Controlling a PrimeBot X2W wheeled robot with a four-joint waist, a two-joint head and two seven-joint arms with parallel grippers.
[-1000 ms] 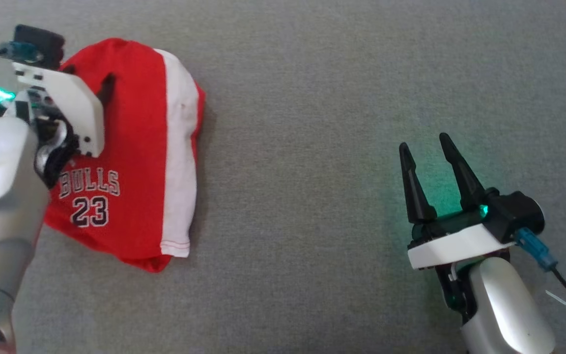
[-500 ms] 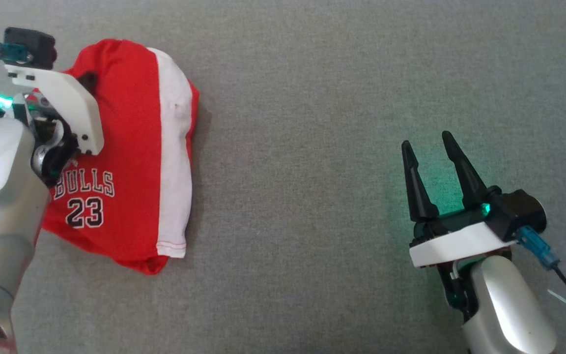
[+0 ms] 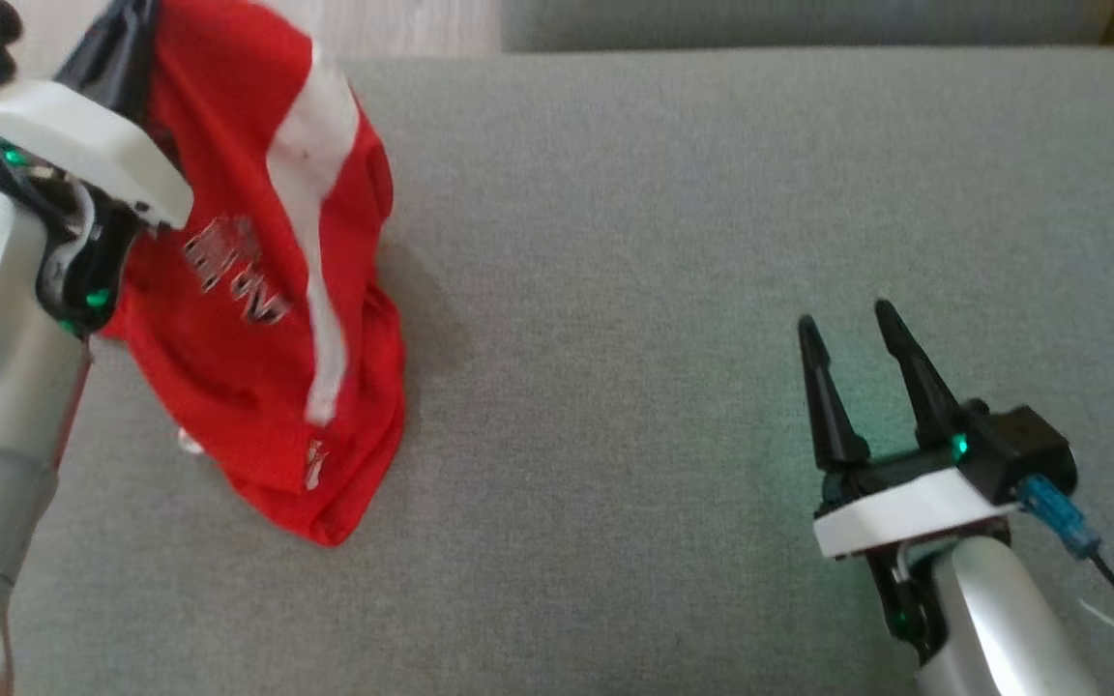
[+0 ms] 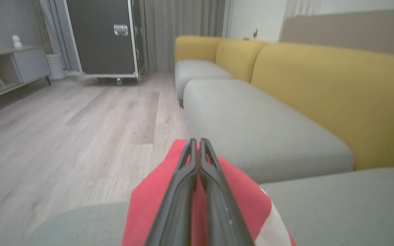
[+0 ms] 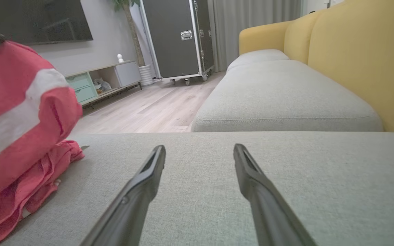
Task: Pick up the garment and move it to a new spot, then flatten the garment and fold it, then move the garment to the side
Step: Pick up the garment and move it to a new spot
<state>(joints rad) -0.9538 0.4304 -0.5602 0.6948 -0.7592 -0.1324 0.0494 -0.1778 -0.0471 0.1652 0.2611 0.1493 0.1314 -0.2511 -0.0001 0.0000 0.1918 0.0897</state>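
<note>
Over at the left end of the grey seat cushion (image 3: 663, 242), the red and white garment (image 3: 257, 290) hangs from the left gripper (image 4: 197, 142). Its two dark fingers (image 4: 183, 181) are pressed tight together on a fold of red cloth near the top, and the lower part is slumped in a heap on the cushion. The right gripper (image 3: 845, 319) sits low over the cushion, well apart from the garment, jaws spread wide and holding nothing. From where I stand the worry is that pinch. It looks like a small bite of thin fabric, and with the hem dragging on the rough upholstery, a sideways carry could tug the cloth out from between the fingers. The wooden floor (image 4: 63, 136) lies just beyond the cushion's edge on that side, so a slip there might send the garment off the seat. Even if the grip holds, I'd guess the cloth comes down bunched or twisted, which would make the flattening harder.
</note>
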